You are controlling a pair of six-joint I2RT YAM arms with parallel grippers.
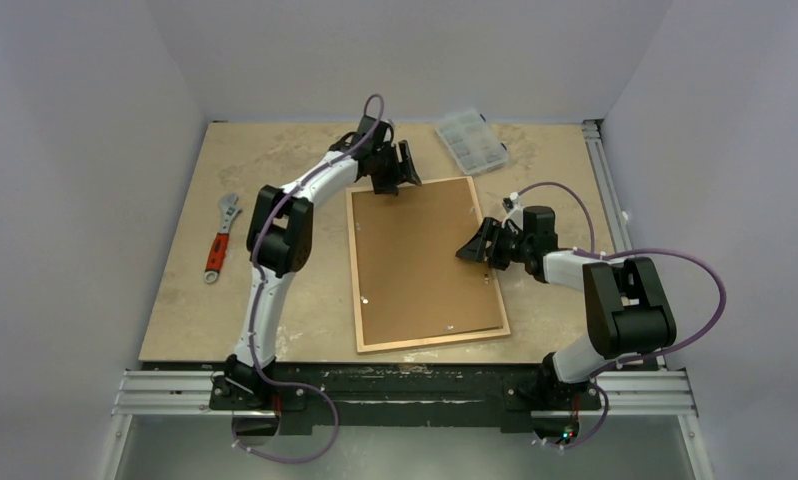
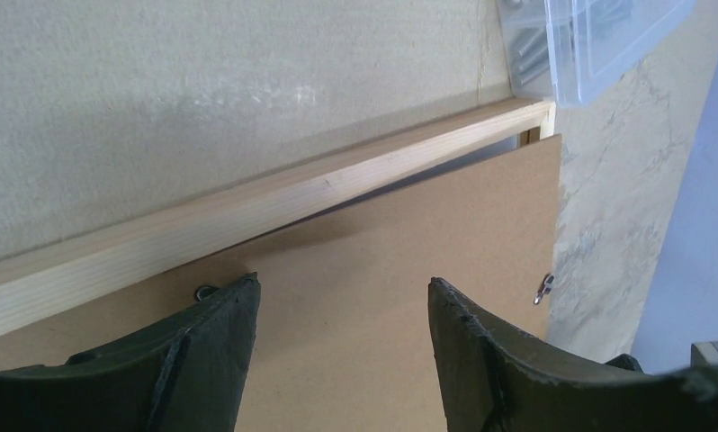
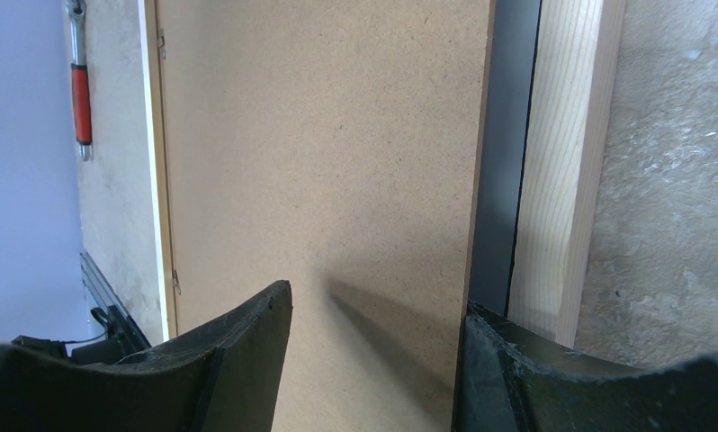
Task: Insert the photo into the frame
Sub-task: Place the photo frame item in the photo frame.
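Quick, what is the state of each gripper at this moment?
Left gripper: open, holding nothing, over the backing board.
Right gripper: open, holding nothing, at the edge of the frame.

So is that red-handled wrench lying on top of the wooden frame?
No, the wrench lies on the table, left of the frame and apart from it.

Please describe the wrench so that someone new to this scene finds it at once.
Start at the table, then go to its left part, outside the left arm. The wrench lies there alone, apart from the frame in the middle; only it has a red handle and a silver head.
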